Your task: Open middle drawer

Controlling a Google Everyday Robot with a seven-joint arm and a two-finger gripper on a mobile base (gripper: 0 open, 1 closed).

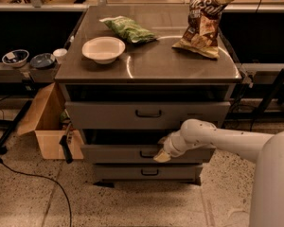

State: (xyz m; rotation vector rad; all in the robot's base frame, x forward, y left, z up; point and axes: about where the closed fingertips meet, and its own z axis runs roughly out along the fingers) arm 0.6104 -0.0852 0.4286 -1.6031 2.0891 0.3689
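Observation:
The middle drawer [113, 153] is the low grey front with a small dark loop handle [146, 154], second of three in the grey cabinet. A dark gap shows above its front. My gripper [161, 155] is at the end of the white arm [217, 138] that reaches in from the right. It sits against the drawer front, just right of the handle and partly covering it. The taller top drawer [146, 115] is above and the slim bottom drawer [146, 172] is below.
On the cabinet top [151, 63] lie a white bowl [103, 48], a green bag [128, 29] and a chip bag [203, 20]. An open cardboard box [47, 126] stands left of the cabinet, with a dark cable [33, 176] on the floor. Bowls [15, 57] sit on a left shelf.

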